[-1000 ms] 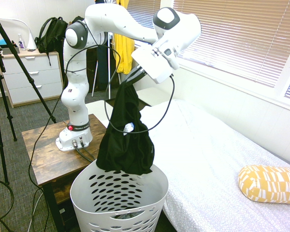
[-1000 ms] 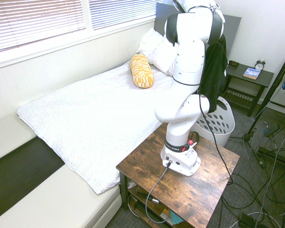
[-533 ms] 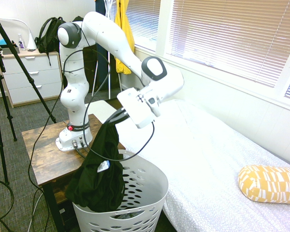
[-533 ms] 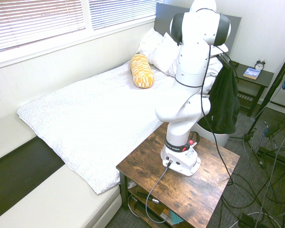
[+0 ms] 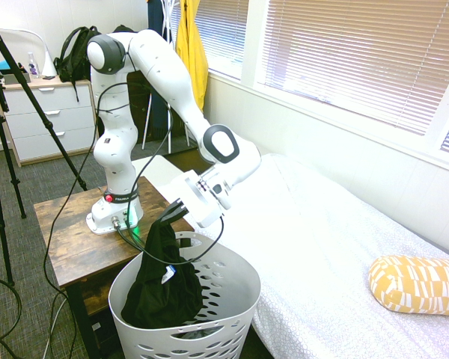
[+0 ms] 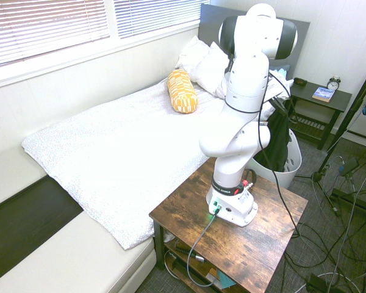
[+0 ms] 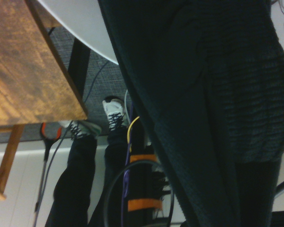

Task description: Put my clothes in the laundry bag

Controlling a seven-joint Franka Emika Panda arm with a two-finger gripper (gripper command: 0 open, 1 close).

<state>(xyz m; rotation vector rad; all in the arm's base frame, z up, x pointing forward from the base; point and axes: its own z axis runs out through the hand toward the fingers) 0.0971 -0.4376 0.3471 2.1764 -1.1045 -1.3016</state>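
Note:
The black clothes with a small white tag hang from my gripper, which is shut on their top. Most of the fabric sits inside the laundry bag, a tall white perforated basket beside the bed, against its wall nearest the wooden table. In the second exterior view the clothes drop into the laundry bag behind the arm, and my gripper is hidden there. Dark ribbed fabric of the clothes fills much of the wrist view.
The wooden table bearing the arm stands right against the basket. The white bed lies on its other side, with a yellow patterned pillow. A yellow garment hangs at the back. A nightstand stands beyond the basket.
My gripper has come down from high above the basket to just over its rim. The clothes went from hanging above it, past draping over its outer wall, to lying mostly inside.

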